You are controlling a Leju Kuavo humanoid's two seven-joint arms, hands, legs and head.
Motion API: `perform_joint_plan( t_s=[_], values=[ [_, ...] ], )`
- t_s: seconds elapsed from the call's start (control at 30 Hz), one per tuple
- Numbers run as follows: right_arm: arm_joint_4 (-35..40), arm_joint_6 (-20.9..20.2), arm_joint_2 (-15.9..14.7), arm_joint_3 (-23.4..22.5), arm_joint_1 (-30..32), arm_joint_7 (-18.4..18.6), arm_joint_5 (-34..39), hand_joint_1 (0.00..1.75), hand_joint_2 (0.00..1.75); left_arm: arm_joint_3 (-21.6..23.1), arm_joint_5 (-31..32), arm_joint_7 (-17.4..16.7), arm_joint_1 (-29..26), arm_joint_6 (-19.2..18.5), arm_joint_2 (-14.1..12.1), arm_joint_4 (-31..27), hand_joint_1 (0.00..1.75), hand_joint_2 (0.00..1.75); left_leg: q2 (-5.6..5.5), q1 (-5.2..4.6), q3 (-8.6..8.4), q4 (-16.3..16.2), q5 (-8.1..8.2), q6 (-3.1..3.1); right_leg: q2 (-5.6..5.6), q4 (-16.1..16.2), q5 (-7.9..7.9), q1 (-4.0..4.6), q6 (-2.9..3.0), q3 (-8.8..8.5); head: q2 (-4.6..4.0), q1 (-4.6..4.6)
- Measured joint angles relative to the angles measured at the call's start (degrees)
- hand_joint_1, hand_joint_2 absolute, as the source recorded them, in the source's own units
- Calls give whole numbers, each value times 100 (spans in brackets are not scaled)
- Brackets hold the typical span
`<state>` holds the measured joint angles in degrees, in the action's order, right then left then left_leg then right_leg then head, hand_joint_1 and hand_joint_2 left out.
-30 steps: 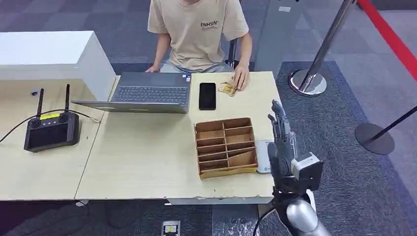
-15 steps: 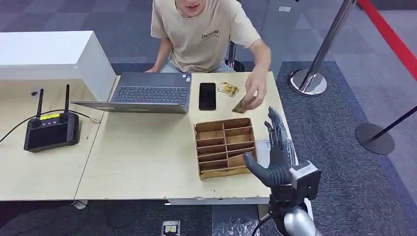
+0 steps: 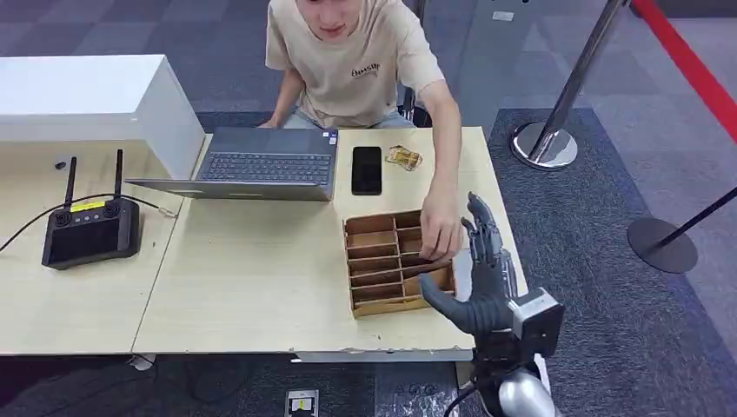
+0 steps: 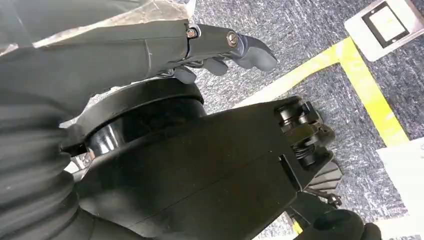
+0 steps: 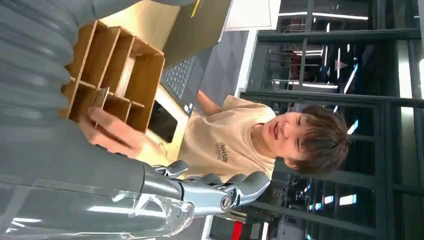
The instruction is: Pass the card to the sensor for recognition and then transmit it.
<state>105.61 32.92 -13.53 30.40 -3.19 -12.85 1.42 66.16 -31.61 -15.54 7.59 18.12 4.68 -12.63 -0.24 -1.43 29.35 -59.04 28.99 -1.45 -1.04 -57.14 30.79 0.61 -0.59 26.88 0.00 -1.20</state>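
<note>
Head view: your right hand (image 3: 481,282) stands raised at the worktop's (image 3: 252,278) near right corner, fingers spread, thumb out, holding nothing. The person's hand (image 3: 440,233) reaches in at its 11 o'clock, over the wooden divider tray (image 3: 382,261). The card (image 3: 428,260) seems to be the thin brown sliver under those fingers, tilted at the tray's right-hand slots; you can't call it for certain from up here. A phone (image 3: 367,169) lies at 11 o'clock of the tray and a laptop at 10 o'clock, well apart from the action.

Left wrist view: your left hand (image 4: 220,50) hangs over grey carpet, fingers extended and open with nothing in them.

Right wrist view: the person's hand (image 5: 112,132) lies against the tray (image 5: 117,70), a thin card (image 5: 101,96) standing on edge at the fingertips.

By my reading the person is putting the card into a tray slot, and it's not yet yours. Next you'll need to hold the palm steady, wait for the card to be left in the tray, then pinch it flat before heading for the sensor.
</note>
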Motion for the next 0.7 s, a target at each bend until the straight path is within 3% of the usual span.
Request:
perform_joint_plan(
  t_s=[0.7],
  values=[
    [-2,0,2,186,-13,39,-129,0,175,0,-2,-63,16,0,0,0,0,175,0,0,0,0,0,0,0,0,0,0,0,-1,0,2]
  ],
)
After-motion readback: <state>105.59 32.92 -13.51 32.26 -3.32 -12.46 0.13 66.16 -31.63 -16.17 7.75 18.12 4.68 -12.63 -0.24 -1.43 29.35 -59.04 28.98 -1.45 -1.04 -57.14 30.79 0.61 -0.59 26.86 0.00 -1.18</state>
